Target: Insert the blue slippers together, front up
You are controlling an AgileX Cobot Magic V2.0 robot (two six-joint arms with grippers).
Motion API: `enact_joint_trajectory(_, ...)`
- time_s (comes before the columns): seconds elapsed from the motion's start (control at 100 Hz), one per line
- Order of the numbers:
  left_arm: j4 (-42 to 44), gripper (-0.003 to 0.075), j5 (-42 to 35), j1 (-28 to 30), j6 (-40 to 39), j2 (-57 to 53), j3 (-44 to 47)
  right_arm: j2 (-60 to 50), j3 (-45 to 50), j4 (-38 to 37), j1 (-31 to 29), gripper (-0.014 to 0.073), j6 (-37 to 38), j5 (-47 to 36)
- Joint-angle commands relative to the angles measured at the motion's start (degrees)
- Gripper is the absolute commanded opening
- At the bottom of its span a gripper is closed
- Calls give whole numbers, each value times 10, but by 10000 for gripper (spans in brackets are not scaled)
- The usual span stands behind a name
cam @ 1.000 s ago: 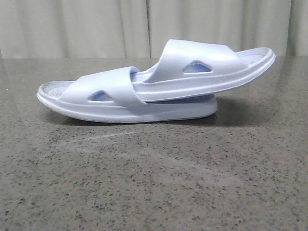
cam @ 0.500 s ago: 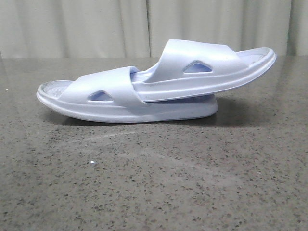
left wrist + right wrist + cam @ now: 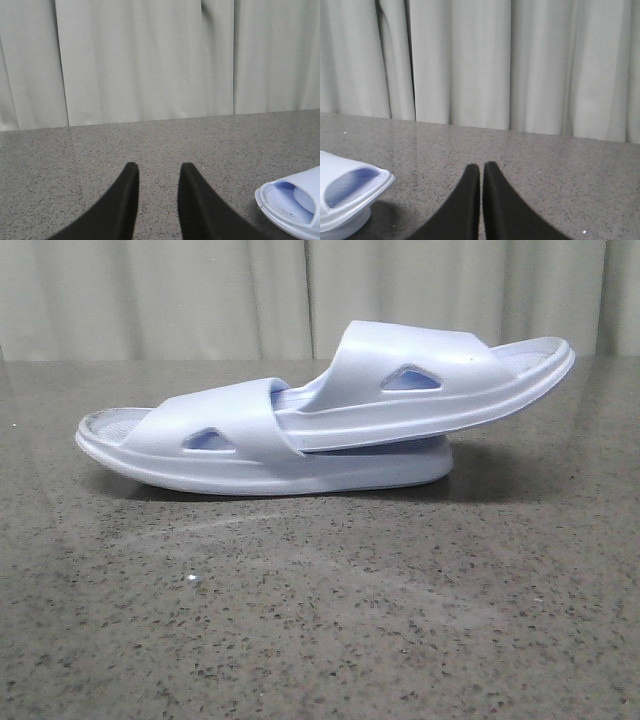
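Left gripper (image 3: 158, 172) apart, right gripper (image 3: 481, 172) together, both clear of nested blue slippers (image 3: 320, 415).

**Q:** What is the state of the left gripper (image 3: 157, 172)?

**A:** Its two black fingers (image 3: 127, 187) stand apart, with a clear gap from tip to base. The tips curve slightly toward each other. Nothing sits between them.

**Q:** And the right gripper (image 3: 481, 170)?

**A:** Its black fingers (image 3: 465, 192) are brought together, with only a thin seam between the tips. Nothing is held between them.

**Q:** Are the arms visible from the front view?

**A:** No. Neither arm nor gripper appears there.
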Motion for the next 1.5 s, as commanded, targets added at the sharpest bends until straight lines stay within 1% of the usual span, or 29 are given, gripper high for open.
enact_joint_trajectory(0.0,-3,17,-14,-5,1,4,-14,4,-15,-1,1,-107,-7,-46)
enact_joint_trajectory(1.04,-12,16,-14,-5,1,4,-12,4,-15,-1,1,-107,-7,-49)
enact_joint_trajectory(1.09,0,16,-14,-5,1,3,-11,4,-15,-1,1,-107,-7,-49)
enact_joint_trajectory(1.15,39,16,-12,-5,-6,2,-8,4,-15,-1,1,-107,-7,-49)
enact_joint_trajectory(1.2,90,16,-7,-5,-47,2,-7,4,-15,-1,1,-107,-7,-49)
enact_joint_trajectory(1.23,131,16,-5,-4,-101,2,-7,4,-15,-1,1,-107,-7,-49)
enact_joint_trajectory(1.27,207,16,-1,-4,-171,0,-7,4,-15,-1,1,-107,-7,-49)
enact_joint_trajectory(1.3,266,16,2,-4,-251,-2,-7,4,-15,-1,1,-107,-7,-49)
enact_joint_trajectory(1.32,315,16,6,-4,-285,-5,-7,4,-15,-1,1,-107,-7,-49)
enact_joint_trajectory(1.33,348,16,7,-4,-320,-6,-7,4,-15,-1,1,-107,-7,-49)
enact_joint_trajectory(1.34,365,16,9,-4,-337,-8,-7,4,-15,-1,1,-107,-7,-49)
enact_joint_trajectory(1.35,382,16,11,-4,-372,-9,-7,4,-15,-1,1,-107,-7,-49)
enact_joint_trajectory(1.36,415,16,13,-4,-389,-12,-7,4,-15,-1,1,-107,-7,-49)
enact_joint_trajectory(1.37,432,16,17,-4,-423,-13,-7,4,-15,-1,1,-107,-7,-49)
enact_joint_trajectory(1.39,479,16,21,-4,-456,-18,-7,4,-15,-1,1,-107,-7,-49)
enact_joint_trajectory(1.4,508,16,22,-4,-488,-19,-7,4,-15,-1,1,-107,-7,-49)
enact_joint_trajectory(1.44,570,16,27,-4,-575,-29,-6,4,-15,-1,1,-107,-7,-49)
enact_joint_trajectory(1.47,620,16,27,-4,-623,-35,-3,4,-15,-1,1,-107,-7,-49)
enact_joint_trajectory(1.49,639,16,27,-4,-653,-41,-1,4,-15,-1,1,-107,-7,-49)
